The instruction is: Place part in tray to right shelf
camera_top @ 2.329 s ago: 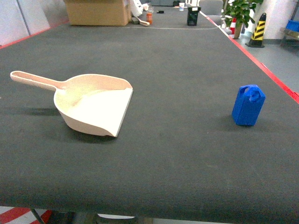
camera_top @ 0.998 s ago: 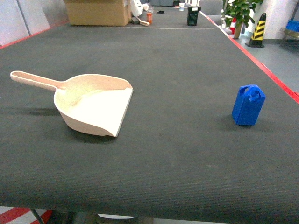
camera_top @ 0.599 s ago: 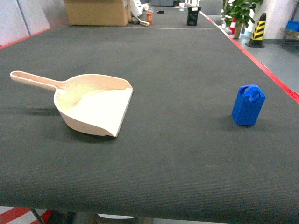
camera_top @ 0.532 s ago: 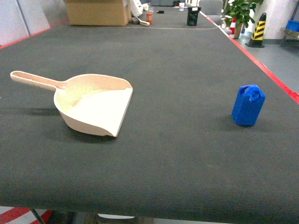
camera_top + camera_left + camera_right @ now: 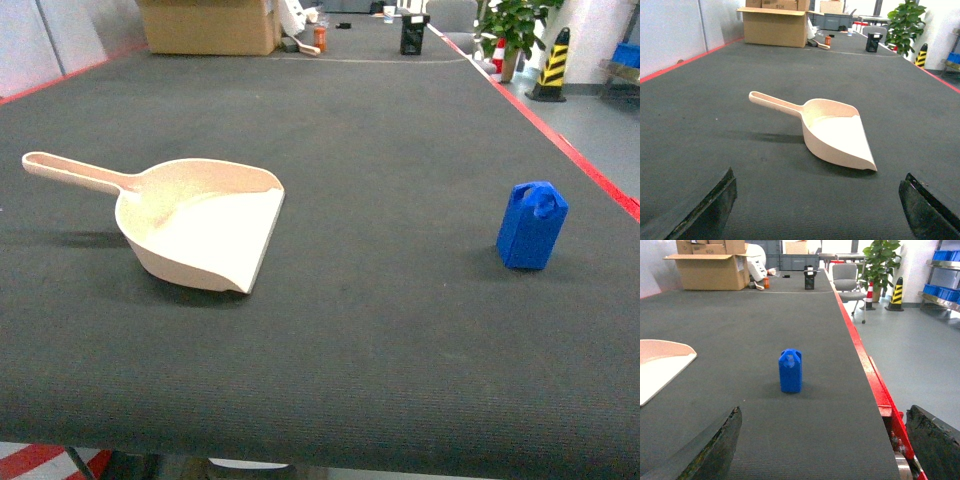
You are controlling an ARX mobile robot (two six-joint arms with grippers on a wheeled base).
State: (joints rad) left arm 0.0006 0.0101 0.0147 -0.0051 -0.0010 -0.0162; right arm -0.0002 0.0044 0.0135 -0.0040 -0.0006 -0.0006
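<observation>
Blue part [image 5: 531,225] stands upright near the tabletop's [image 5: 380,150] right edge, well apart from the beige tray [image 5: 195,228]; both grippers spread wide.

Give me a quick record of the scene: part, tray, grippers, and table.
part: blue part upright on the table's right side, untouched
tray: beige tray on the left, empty, handle pointing left
left gripper: open, facing the tray
right gripper: open, facing the part
table: dark mat with red edge
</observation>
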